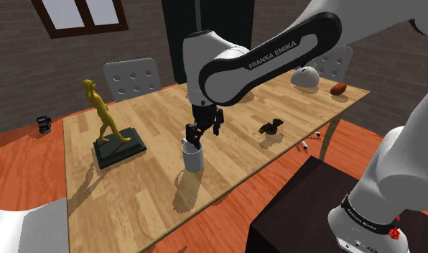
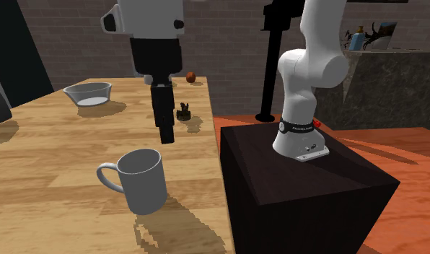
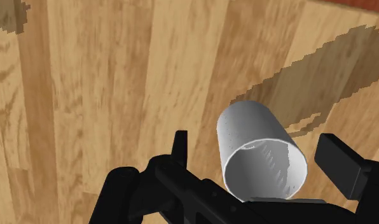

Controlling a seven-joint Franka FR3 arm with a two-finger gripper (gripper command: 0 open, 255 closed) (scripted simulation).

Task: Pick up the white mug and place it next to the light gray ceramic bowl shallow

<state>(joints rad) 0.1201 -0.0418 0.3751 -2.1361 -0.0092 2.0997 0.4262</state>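
A white mug (image 1: 193, 158) stands upright on the wooden table (image 1: 155, 187), its handle showing in the second exterior view (image 2: 105, 175). My black gripper (image 1: 196, 135) hangs just above its rim, pointing down. In the wrist view the fingers (image 3: 180, 147) stand apart on either side of the mug (image 3: 255, 143) without touching it, so the gripper (image 3: 257, 146) is open. The shallow light grey bowl (image 1: 306, 76) sits at the table's far end, well away from the mug, and it also appears in the second exterior view (image 2: 89, 92).
A gold figure on a dark base (image 1: 108, 129) stands to the shoulder view's left of the mug. A small dark object (image 1: 271, 127) and a brown ball (image 1: 339, 88) lie toward the bowl. Two chairs (image 1: 132, 76) sit behind the table. My black stand (image 2: 307, 187) adjoins the table.
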